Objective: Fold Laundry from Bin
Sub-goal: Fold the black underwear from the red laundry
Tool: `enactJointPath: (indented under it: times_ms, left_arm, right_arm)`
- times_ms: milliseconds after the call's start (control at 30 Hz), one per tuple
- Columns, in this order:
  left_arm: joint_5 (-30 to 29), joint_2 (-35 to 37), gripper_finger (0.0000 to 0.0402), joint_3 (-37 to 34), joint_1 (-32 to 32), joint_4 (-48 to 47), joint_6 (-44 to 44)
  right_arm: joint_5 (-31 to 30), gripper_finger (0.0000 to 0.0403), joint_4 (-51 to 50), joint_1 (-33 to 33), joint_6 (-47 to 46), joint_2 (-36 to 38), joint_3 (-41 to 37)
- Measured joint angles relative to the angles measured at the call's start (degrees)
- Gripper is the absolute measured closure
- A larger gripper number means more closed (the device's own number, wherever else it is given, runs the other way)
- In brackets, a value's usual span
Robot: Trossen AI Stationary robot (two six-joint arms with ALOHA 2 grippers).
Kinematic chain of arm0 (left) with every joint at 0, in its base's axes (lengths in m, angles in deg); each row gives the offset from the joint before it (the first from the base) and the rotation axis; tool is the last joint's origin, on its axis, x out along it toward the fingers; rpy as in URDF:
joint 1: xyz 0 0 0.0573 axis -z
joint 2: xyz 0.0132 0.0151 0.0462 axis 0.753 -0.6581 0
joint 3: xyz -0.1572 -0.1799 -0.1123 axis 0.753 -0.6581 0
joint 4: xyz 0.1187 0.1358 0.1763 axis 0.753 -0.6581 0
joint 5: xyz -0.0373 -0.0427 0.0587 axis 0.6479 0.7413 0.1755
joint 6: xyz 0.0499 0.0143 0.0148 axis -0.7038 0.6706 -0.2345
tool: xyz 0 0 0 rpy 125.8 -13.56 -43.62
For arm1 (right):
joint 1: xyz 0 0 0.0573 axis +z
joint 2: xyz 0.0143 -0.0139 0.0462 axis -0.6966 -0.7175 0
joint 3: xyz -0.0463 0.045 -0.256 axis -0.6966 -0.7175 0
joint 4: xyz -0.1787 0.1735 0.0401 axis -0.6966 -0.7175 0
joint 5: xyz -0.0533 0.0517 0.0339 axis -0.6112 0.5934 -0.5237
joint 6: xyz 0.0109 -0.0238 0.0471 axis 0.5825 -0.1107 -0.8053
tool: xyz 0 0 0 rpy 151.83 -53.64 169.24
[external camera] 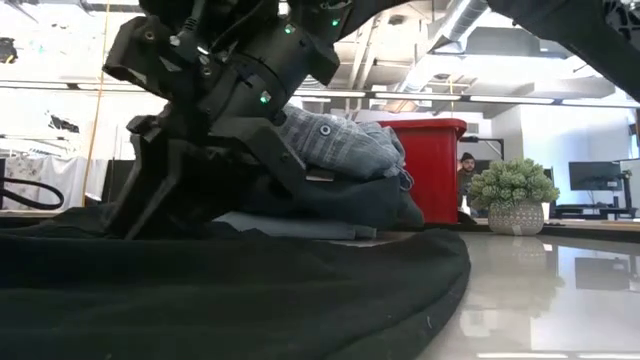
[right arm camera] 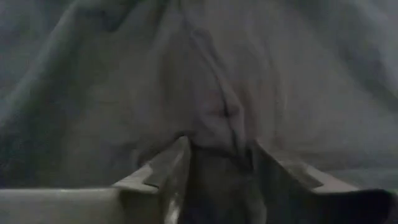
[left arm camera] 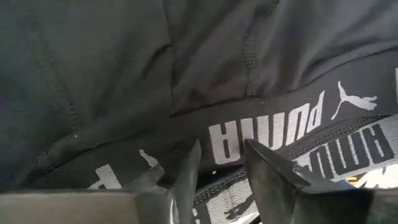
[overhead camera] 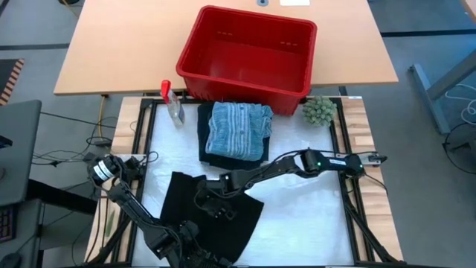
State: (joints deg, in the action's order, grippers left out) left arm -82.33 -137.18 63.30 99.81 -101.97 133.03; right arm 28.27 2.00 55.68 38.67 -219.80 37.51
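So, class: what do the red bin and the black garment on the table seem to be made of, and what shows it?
Red bin: looks like moulded plastic, smooth with a slight sheen, a thick rim and rigid tapered walls.
Black garment: soft knit fabric, matte, lying limp; the left wrist view shows stitched seams and a printed, probably elastic, waistband.

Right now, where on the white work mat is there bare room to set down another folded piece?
The widest bare patch is the white mat under and beyond the right arm, between the folded stack and the mat's right rail. A narrower strip lies between the spray bottle and the stack. The near centre is crowded: the black garment with the left gripper and right gripper on it.
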Motion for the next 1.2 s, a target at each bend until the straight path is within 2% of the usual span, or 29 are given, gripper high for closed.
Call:
enactJointPath:
  times_ms: [100,233,300,500,600,700,867,1200]
  left_arm:
    - [0.0,0.0,0.0299,-0.2,0.0,-0.2,0.0]
    - [-0.5,0.0,0.0376,-0.4,0.0,-1.3,0.0]
    - [-1.5,0.0,0.0392,-0.4,0.1,-1.6,0.1]
    - [-3.3,1.7,0.0401,-0.4,0.1,-4.9,-2.1]
    - [-5.9,3.9,0.0401,-0.9,0.2,-12.1,-2.9]
    - [-6.3,5.0,0.0401,-0.9,0.0,-14.8,-3.7]
    - [-6.7,4.7,0.0370,-0.9,-0.9,-12.4,-9.2]
    - [-9.3,4.8,0.0224,-1.3,-3.2,-9.7,-9.7]
  right_arm:
    - [-0.1,0.0252,-2.7,0.0,0.0,-0.2,0.0]
    - [-0.9,0.0351,-6.5,0.1,-0.6,0.8,-0.1]
    - [-1.2,0.0381,-7.5,0.1,-1.6,1.8,-0.3]
    - [-2.4,0.0363,-9.7,-1.3,-7.3,6.3,-0.8]
    - [-2.4,0.0370,-10.3,-2.6,-9.5,9.7,-0.5]
    - [-2.2,0.0381,-10.4,-3.9,-12.4,10.6,-0.4]
    - [-2.0,0.0378,-11.2,-5.2,-15.8,10.4,-0.6]
    - [-1.9,0.0364,-11.8,-5.3,-19.4,10.5,-2.9]
